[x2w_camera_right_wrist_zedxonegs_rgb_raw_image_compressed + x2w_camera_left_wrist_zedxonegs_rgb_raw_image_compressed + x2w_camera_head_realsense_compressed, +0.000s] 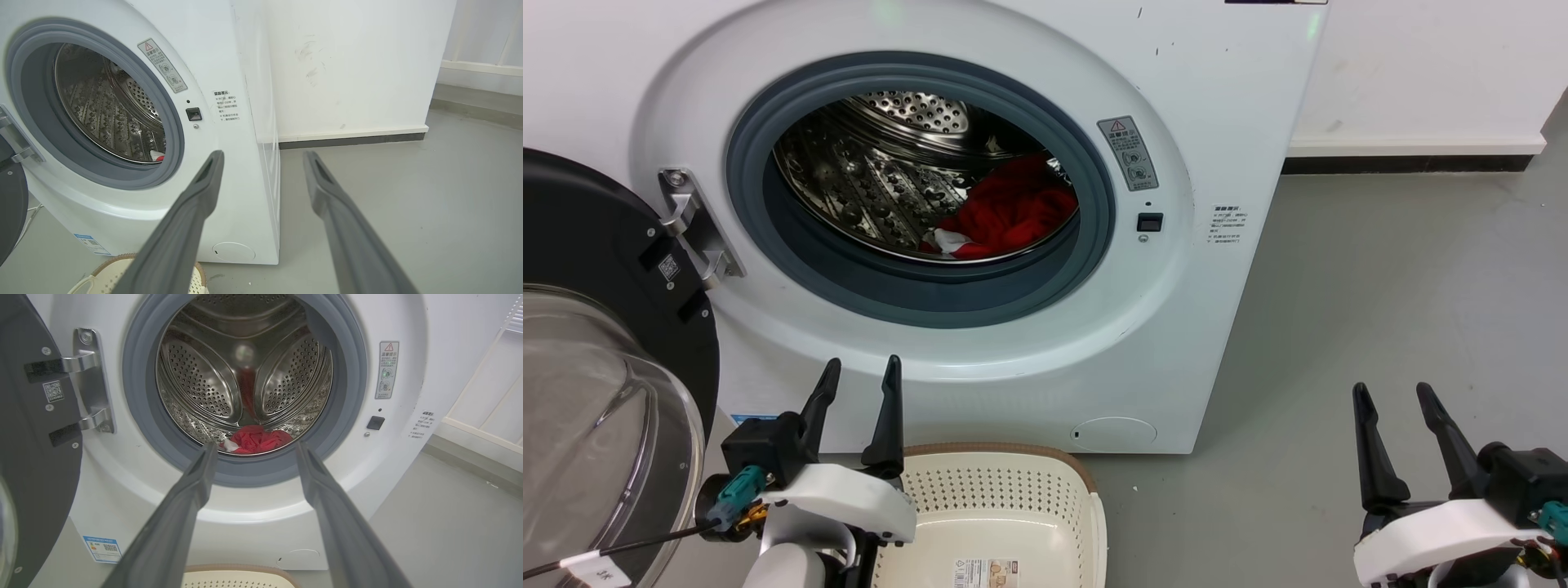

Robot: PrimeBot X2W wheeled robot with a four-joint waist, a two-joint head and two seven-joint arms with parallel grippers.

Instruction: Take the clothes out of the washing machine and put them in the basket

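The white washing machine (pixel 1029 367) stands before me with its door (pixel 596 269) swung open to the left. Red clothes (pixel 1009 212) with a small white part lie at the bottom right of the steel drum (pixel 874 180); the left wrist view shows the clothes (pixel 257 440) low in the drum (pixel 204 379). The cream basket (pixel 1013 498) sits on the floor against the machine's front, nothing in it but a paper label. My left gripper (pixel 862 374) is open, low in front of the machine beside the basket. My right gripper (pixel 1394 394) is open over the floor, right of the machine.
Grey floor (pixel 1380 310) stretches to the right of the machine up to a white wall (pixel 1421 73) with a dark baseboard. The open door with its glass bowl (pixel 588 408) juts out at my left, close to the left arm.
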